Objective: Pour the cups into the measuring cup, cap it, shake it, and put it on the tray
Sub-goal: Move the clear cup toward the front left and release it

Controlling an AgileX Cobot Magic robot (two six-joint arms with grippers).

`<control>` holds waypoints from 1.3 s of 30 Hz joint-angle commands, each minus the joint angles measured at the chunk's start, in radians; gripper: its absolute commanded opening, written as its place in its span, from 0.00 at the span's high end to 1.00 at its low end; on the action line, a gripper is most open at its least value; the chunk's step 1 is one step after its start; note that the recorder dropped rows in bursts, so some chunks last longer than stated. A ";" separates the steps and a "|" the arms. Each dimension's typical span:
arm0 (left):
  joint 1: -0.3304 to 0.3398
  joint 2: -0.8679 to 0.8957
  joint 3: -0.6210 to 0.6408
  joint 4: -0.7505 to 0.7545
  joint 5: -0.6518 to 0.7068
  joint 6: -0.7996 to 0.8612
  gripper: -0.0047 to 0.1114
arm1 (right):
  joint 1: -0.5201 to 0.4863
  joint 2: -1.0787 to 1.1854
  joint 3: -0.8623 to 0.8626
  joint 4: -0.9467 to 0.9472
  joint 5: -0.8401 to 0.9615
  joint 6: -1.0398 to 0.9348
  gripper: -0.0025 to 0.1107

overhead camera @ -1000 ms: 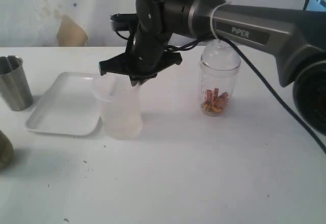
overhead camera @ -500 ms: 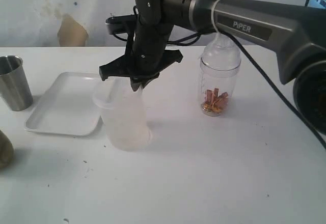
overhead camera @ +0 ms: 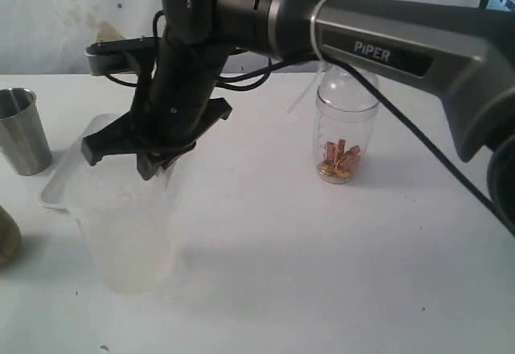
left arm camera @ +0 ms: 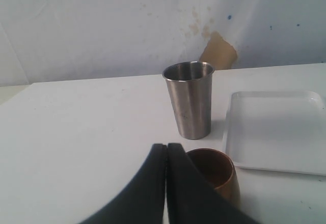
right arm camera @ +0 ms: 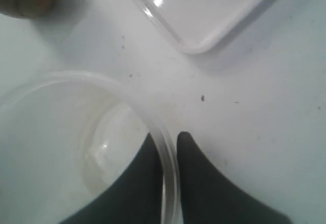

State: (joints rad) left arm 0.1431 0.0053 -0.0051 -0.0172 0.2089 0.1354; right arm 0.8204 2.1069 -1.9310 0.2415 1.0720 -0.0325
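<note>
You will find the frosted tub (overhead camera: 129,237) smeared by blur in the exterior view, its outline uncertain. The tub and the right arm (overhead camera: 173,104) cover most of the tray (overhead camera: 53,189). The brown cup (overhead camera: 4,240) is cut off by that view's left edge. The arm hides part of the cap (overhead camera: 350,92). In the left wrist view, the left gripper (left arm camera: 166,145) covers the brown cup's near side.
</note>
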 commanded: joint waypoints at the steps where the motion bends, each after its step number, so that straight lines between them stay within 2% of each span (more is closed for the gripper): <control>1: -0.005 -0.005 0.005 -0.008 -0.008 0.000 0.95 | 0.039 -0.016 0.002 0.021 -0.061 -0.023 0.98; 4: -0.005 -0.005 0.005 -0.008 -0.008 0.000 0.95 | 0.056 -0.019 0.019 0.021 -0.049 -0.044 0.98; 9: -0.005 -0.005 0.005 -0.008 -0.008 0.000 0.95 | 0.066 -0.061 0.143 0.016 -0.139 -0.048 0.98; 17: -0.005 -0.005 0.005 -0.008 -0.008 0.000 0.95 | 0.066 -0.058 0.158 0.016 -0.166 -0.100 0.97; 19: -0.005 -0.005 0.005 -0.008 -0.008 0.000 0.95 | 0.066 -0.058 0.158 0.016 -0.166 -0.100 0.88; 22: -0.005 -0.005 0.005 -0.008 -0.008 0.000 0.95 | 0.066 -0.058 0.158 0.013 -0.153 -0.102 0.64; 25: -0.005 -0.005 0.005 -0.008 -0.008 0.000 0.95 | 0.066 -0.060 0.158 0.013 -0.157 -0.104 0.50; 28: -0.005 -0.005 0.005 -0.008 -0.008 0.000 0.95 | 0.066 -0.071 0.158 0.011 -0.161 -0.123 0.46; 39: -0.005 -0.005 0.005 -0.008 -0.008 0.000 0.95 | 0.066 -0.187 0.158 -0.061 -0.169 -0.123 0.46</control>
State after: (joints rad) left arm 0.1431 0.0053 -0.0051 -0.0172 0.2089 0.1354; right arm 0.8843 1.9600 -1.7729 0.2240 0.9075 -0.1430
